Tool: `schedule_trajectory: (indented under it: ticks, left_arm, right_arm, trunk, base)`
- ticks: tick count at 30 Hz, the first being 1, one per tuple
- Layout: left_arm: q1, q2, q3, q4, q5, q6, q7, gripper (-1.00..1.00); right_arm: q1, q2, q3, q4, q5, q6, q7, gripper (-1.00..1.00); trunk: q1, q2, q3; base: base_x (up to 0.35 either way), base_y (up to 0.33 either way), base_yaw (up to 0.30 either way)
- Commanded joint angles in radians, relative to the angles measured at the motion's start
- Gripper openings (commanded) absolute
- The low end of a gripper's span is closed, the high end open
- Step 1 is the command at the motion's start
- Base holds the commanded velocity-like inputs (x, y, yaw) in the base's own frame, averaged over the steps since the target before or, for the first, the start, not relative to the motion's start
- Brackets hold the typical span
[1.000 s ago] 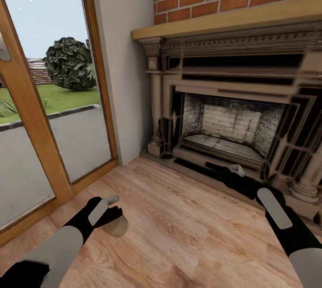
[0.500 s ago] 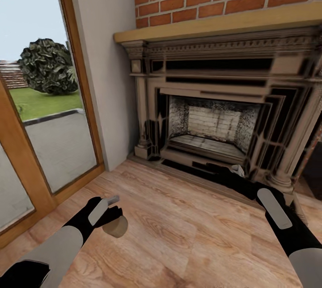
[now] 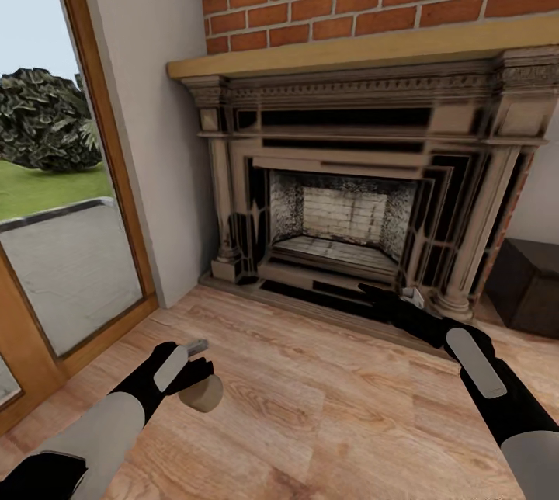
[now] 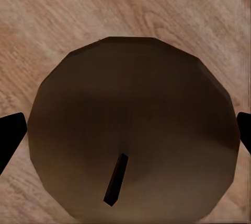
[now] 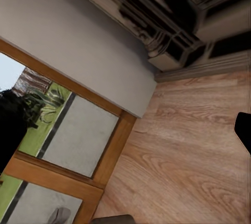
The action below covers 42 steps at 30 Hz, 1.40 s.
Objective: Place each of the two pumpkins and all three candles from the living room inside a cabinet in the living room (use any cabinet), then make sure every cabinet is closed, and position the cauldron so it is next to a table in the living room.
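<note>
A stubby beige-grey candle [image 3: 200, 394] hangs above the wooden floor, with my left gripper [image 3: 197, 380] shut on it at the lower left of the head view. In the left wrist view the candle's top [image 4: 130, 104] with its dark wick sits between the two black fingertips [image 4: 10, 135]. My right gripper [image 3: 397, 300] is held out low in front of the fireplace, open and empty. The right wrist view looks past my right gripper [image 5: 125, 130] at the glass door, the wall, the foot of the fireplace and bare floor. At the far right edge stands the end of a low dark-brown unit, apparently the cabinet [image 3: 532, 282]. Pumpkins, cauldron and table are out of view.
A large carved fireplace [image 3: 349, 213] under a brick wall fills the space ahead, with a raised hearth step [image 3: 310, 300] along the floor. A tall glass door with a wooden frame [image 3: 109, 174] stands at the left. Wooden floor [image 3: 310, 407] lies between my arms.
The camera has turned right: the fireplace and window slide left in the picture and the dark-brown unit comes into view at the right. Both arms keep their pose, candle still held.
</note>
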Motion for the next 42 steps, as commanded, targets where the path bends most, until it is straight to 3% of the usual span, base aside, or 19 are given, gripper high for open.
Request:
schedule_trajectory:
  ticks: [1,25,42]
  left_arm:
    - [0.000,0.001,-0.008,-0.003,0.008,0.003,0.012,-1.00]
    - [0.000,-0.006,-0.007,-0.003,0.001,0.003,0.013,-1.00]
    - [0.000,-0.007,-0.007,-0.003,0.001,0.003,0.013,-1.00]
  right_arm:
    - [-0.001,0.000,0.001,0.001,-0.001,0.002,0.002,1.00]
    - [-0.001,0.000,0.000,0.010,-0.003,0.002,0.004,1.00]
    - [-0.001,-0.005,-0.002,0.051,-0.004,0.007,0.047,1.00]
  trunk:
    - [0.000,0.000,0.000]
    - [0.000,0.000,0.026]
    - [0.000,0.000,0.042]
  base:
    - [0.000,0.000,-0.225]
    - [0.000,0.000,-0.237]
    - [0.000,0.000,-0.248]
